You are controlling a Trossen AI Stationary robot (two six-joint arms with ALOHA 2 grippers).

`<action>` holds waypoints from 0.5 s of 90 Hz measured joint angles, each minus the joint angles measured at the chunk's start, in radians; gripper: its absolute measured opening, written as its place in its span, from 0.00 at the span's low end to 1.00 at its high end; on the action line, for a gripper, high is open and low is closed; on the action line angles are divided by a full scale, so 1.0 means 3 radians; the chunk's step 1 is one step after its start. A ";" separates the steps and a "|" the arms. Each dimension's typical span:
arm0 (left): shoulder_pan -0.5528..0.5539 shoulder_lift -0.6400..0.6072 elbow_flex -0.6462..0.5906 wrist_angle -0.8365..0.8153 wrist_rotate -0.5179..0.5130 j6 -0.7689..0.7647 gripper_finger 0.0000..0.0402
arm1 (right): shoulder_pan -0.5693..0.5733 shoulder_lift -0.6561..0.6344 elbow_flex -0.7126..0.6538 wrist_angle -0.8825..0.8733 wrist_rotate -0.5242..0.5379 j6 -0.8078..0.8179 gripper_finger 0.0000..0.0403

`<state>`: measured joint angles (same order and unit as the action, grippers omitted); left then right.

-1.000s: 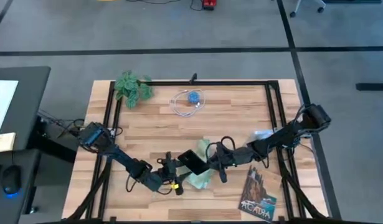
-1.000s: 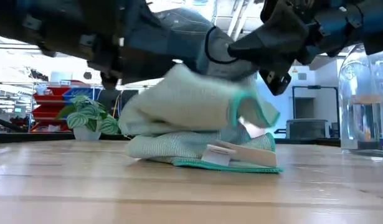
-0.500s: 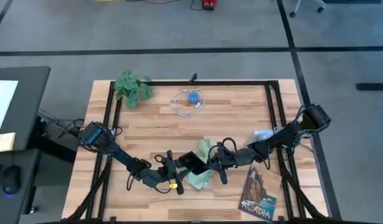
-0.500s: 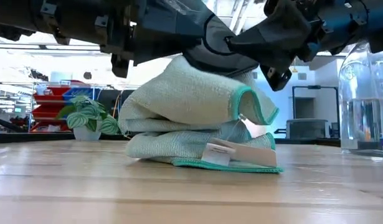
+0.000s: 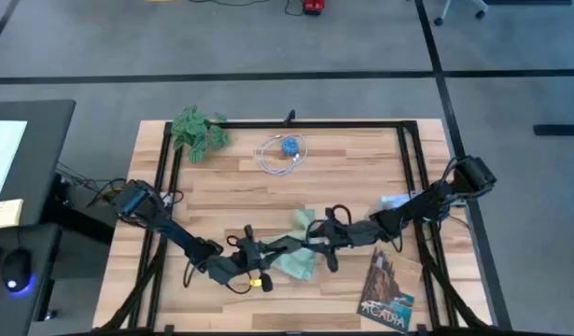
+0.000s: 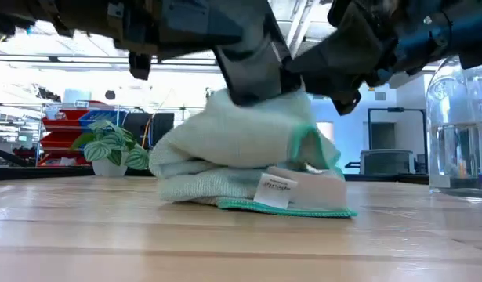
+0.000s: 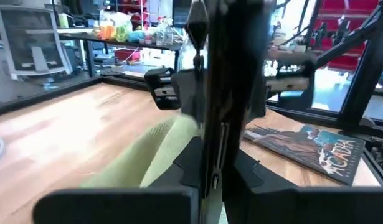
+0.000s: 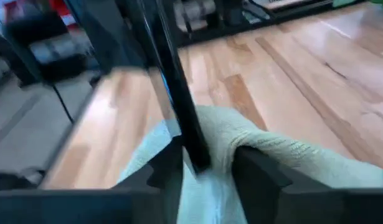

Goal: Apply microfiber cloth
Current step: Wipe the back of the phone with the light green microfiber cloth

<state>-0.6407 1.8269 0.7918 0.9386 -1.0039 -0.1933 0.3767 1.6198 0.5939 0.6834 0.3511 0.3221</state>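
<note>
Microfiber cloth [image 6: 241,157] heaped on the table [image 6: 107,235].
Sage-green, teal-edged, white-tagged; left pincer [image 5: 268,250] grips a phone [image 7: 225,93], right pincer [image 5: 316,241] undeterminable.

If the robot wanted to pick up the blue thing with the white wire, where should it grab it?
Probably the blue piece itself, coming straight down from above. It sits in the middle of the white wire loop, which lies flat on the table and gives little to pinch. The spot is open, with the plant well aside. Both hands are busy at the cloth, so either would have to travel.
</note>
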 joint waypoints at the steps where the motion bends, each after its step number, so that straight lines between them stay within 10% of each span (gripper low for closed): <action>1: -0.0008 -0.0024 0.0000 -0.0042 -0.0014 -0.0009 0.02 | -0.0002 -0.0001 0.0002 -0.0024 0.0000 -0.0026 0.37; 22: -0.0237 -0.0528 0.0007 -0.1166 -0.0367 -0.0547 0.02 | -0.0010 -0.0087 0.0480 -0.1472 0.0014 -0.0253 0.63; 45: -0.0429 -0.0918 0.0004 -0.2855 -0.0774 -0.1929 0.02 | 0.0142 -0.0079 0.1170 -0.2493 0.0181 -0.0420 0.67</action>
<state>-0.7695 1.5517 0.7930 0.0821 -1.2362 -0.7719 0.4193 1.5963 0.9451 -0.0645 0.4055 0.1959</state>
